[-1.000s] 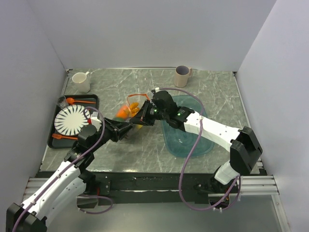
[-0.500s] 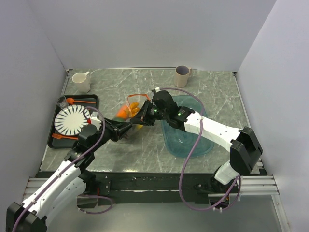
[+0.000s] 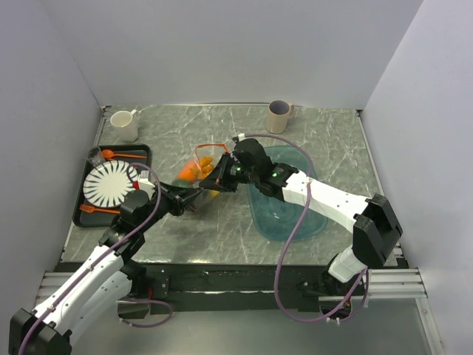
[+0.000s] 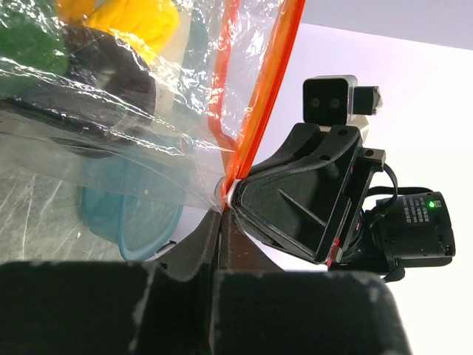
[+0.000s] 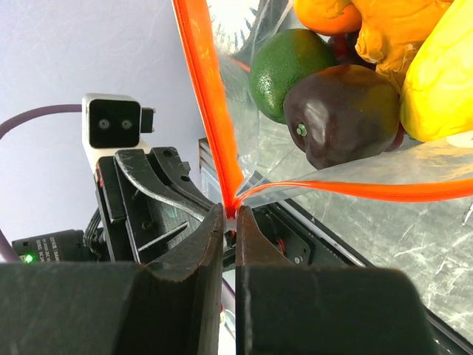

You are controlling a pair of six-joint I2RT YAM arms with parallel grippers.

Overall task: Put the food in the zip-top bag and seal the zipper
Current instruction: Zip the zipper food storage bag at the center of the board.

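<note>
Logged filling as apparently done, with food (image 5: 336,111) inside zip-top bag (image 3: 199,159) at table centre; sealing left to do, judging by zipper (image 5: 209,96) strips parted, with left gripper (image 4: 222,214) and right gripper (image 5: 230,218) both pinched tight on the same zipper end.

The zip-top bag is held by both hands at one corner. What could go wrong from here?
1. The left hand and right hand pinch the same end of the zipper, close together; they may collide.
2. The mouth of the zip-top bag gapes, so the food could roll out if it tips.
</note>
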